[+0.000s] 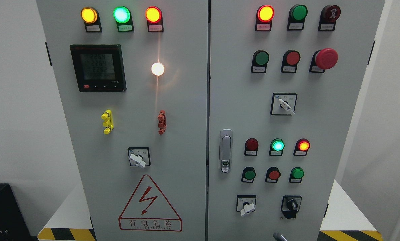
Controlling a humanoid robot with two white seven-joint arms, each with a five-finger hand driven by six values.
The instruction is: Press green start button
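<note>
1. White walls (pixel 15 100) flank your view; a grey cabinet (pixel 186 140) with two doors fills the middle, standing on a white base (pixel 343 207) edged in yellow-black hazard tape (pixel 347 235).
2. Left door, top row: amber lamp (pixel 89 15), green lamp (pixel 121 14) and red lamp (pixel 153 14), all lit.
3. Left door, below: a meter (pixel 97 67) with a dim display, a glowing white lamp (pixel 157 69), a yellow clip (pixel 107 122), a red clip (pixel 161 122), a selector (pixel 138 157) and a red warning triangle (pixel 149 204).
4. Right door, top row: lit red lamp (pixel 265 13), dark green lamp (pixel 299 12), buzzer (pixel 331 12).
5. Right door, second row: you will find the green button (pixel 261 58) at the left, with a red button (pixel 292 58) beside it and the red mushroom stop (pixel 326 58) at the right (labels too small to read, so which green button is "start" cannot be confirmed).
6. Right door, lower: a latch (pixel 225 150), three indicator lamps (pixel 277 145) and three small buttons (pixel 273 174) under them.
7. Hands: only a grey gripper tip is in view, at the bottom edge, so their state cannot be told.
</note>
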